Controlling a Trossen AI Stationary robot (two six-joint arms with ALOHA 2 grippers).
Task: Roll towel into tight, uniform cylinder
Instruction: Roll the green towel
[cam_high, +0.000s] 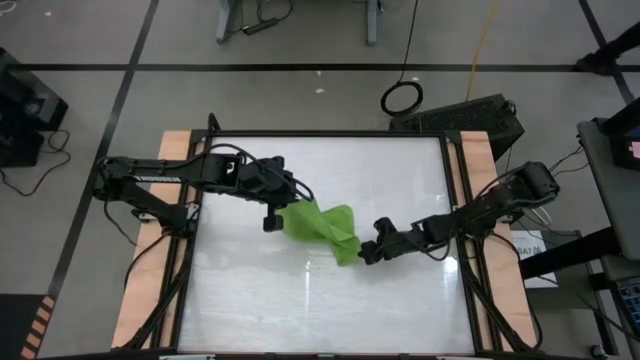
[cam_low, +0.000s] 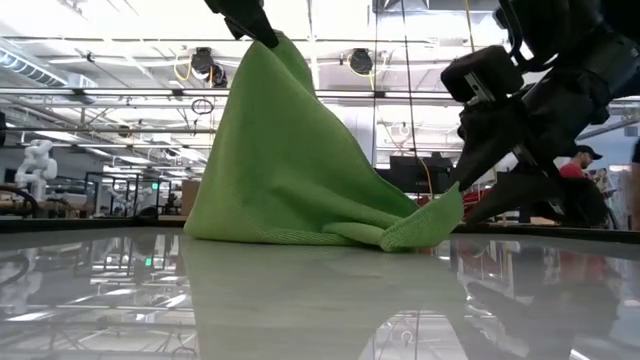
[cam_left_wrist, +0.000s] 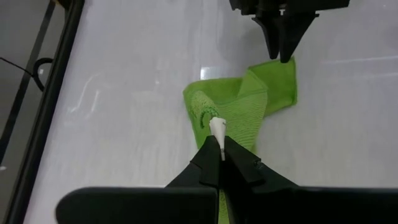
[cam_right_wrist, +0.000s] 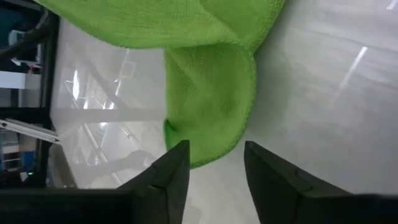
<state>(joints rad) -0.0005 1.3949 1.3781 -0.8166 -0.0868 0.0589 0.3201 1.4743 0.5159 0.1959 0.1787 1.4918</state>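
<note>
The lime-green towel (cam_high: 322, 226) stands as a tent at the middle of the white table (cam_high: 300, 310). Its peak is up in my left gripper (cam_low: 262, 30), which is shut on it. Its lower hem (cam_low: 270, 236) and a folded flap (cam_low: 425, 228) rest on the tabletop. My right gripper (cam_right_wrist: 214, 162) sits low at the towel's right end, open. Its two fingers stand on either side of the flap's rounded tip (cam_right_wrist: 208, 146). I cannot tell whether they touch it. My left gripper pinches the towel's raised peak (cam_left_wrist: 239, 134) between its two shut fingers, beside a small white tag (cam_left_wrist: 217, 127) that sticks out past the fingertips. The fingers slant down from the table's left. The cloth hangs below them in slack folds, its lower part on the table.
Wooden strips (cam_high: 150, 260) and a black frame run along the table's left and right sides. Bare white tabletop lies near and far of the towel. A person (cam_low: 578, 160) shows far off in the room behind.
</note>
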